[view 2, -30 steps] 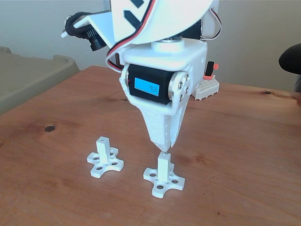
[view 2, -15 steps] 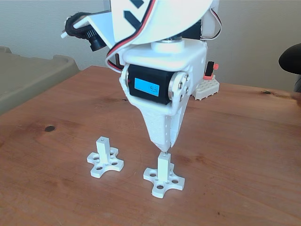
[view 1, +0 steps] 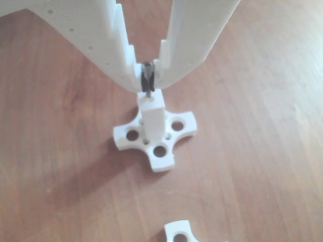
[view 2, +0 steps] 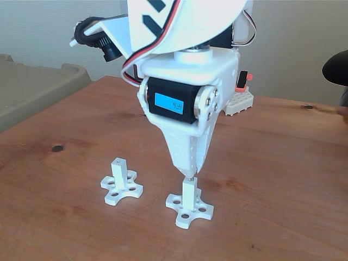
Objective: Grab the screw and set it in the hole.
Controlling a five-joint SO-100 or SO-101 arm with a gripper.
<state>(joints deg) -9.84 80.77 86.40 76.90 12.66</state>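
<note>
The screw (view 1: 147,82) stands upright, pinched between the 2 white fingertips of the gripper (view 1: 148,75), with its lower tip at the top face of the white post (view 1: 153,117). The hole in that face is covered by the screw tip and cannot be made out; whether the tip has entered it cannot be told. In the fixed view the screw (view 2: 190,176) shows as a short dark sliver between the gripper (view 2: 190,172) and the post (view 2: 188,193).

The arm points straight down over the post, its wrist servo with a blue label (view 2: 169,101) facing the camera. Its upper links are cut off by the top edge of the fixed view.

The gripper is clamped on the screw, jaws almost together, only the screw's width between the tips. Higher up, the fingers spread apart in the other view.

The post rises from a cross-shaped base (view 2: 190,209) on the wooden desk (view 2: 283,179). A 2nd post on its own base (view 2: 120,182) stands apart to the left in the fixed view. In the other view a base fragment (view 1: 180,231) is cut off by the bottom edge.
</note>
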